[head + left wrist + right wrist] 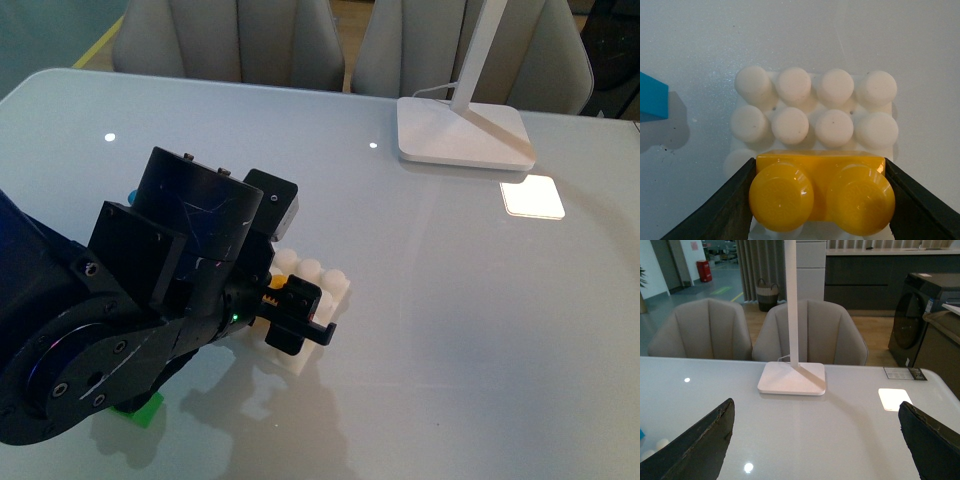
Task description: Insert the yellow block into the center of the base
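Item: yellow block (820,192), two studs, pinched at its two short ends between the dark fingers of the left gripper (820,200), jaws pressed onto it. Location: over the base (835,127), which in the front view sits at about 7 o'clock from the middle of the table (450,300). Two stud rows show bare beyond the block, and the rows under it are hidden, so it cannot be told whether it is seated or only poised. Item: right gripper (816,410), fingers spread wide, holding nothing, facing the lamp foot (792,379) at about 1 o'clock on the table. Nearby: green brick (140,408) at 8 o'clock of the base, and blue brick (652,97) near the base but apart from it.

Hazards, as judged:
- The block may land a row off centre, since its position over the hidden rows is unverified.
- Its underside may ride on stud tops if not registered, so pressing would tip it in the grip.
- The base looks light on a glossy top, so an off-axis push could slide or lift it.
- The finger ends may foul the neighbouring studs before the block goes home.
- Opening early could leave the block loose and tilted.
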Controlling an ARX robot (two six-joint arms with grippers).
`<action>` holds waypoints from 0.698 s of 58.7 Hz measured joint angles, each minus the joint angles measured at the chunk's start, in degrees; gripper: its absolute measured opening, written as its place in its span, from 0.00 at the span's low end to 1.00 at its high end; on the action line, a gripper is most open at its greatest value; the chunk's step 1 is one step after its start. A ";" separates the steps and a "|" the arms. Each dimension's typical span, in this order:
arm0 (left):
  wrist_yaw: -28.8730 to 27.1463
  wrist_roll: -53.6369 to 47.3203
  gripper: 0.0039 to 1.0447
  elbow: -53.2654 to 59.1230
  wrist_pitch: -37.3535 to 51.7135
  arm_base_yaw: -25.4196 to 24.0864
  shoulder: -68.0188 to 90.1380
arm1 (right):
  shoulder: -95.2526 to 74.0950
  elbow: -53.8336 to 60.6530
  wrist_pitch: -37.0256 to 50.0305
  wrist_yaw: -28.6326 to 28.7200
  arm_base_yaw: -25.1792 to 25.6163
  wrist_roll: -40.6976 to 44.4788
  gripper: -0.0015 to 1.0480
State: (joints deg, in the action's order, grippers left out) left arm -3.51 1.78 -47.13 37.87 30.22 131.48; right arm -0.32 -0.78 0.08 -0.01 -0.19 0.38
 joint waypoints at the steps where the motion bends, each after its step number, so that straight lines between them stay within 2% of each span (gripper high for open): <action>1: -0.04 0.00 0.60 -0.15 0.00 -0.02 0.13 | 0.00 0.00 0.00 0.00 0.00 0.00 0.92; 41: -0.76 -1.79 0.60 -0.52 0.48 0.63 1.77 | 0.00 0.00 0.00 0.00 0.00 0.00 0.92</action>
State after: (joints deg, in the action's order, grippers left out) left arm -4.27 -0.01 -47.66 38.35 30.85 133.25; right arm -0.32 -0.78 0.08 -0.01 -0.19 0.38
